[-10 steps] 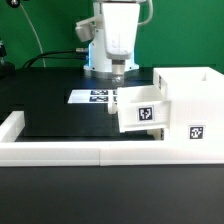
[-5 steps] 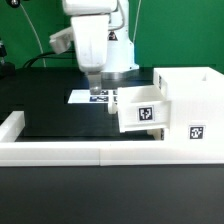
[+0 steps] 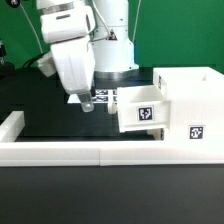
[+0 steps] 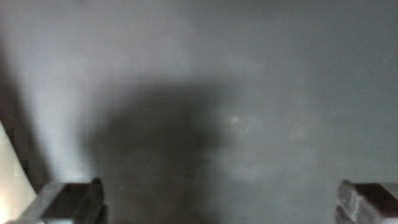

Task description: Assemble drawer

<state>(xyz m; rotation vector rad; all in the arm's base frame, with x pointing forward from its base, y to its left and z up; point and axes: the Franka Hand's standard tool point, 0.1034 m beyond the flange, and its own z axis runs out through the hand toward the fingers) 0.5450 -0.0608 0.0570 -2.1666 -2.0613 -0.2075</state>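
Note:
The white drawer housing (image 3: 192, 105) stands at the exterior view's right and shows a tag on its front. One small white tray (image 3: 143, 110) with a tag juts out of the housing's side facing the exterior view's left. I see no second tray. My gripper (image 3: 86, 103) hangs over the black table, to the exterior view's left of the tray and apart from it. In the wrist view the gripper (image 4: 217, 200) is open: its fingers (image 4: 71, 200) stand wide apart with only blurred dark table between them.
The marker board (image 3: 103, 97) lies on the table behind the gripper. Low white rails (image 3: 80, 152) edge the front of the table and its side at the exterior view's left (image 3: 12, 125). The robot base stands at the back.
The arm has swung towards the exterior view's left, away from the tray, and the gripper has come lower over the table. The tray and housing have not moved.

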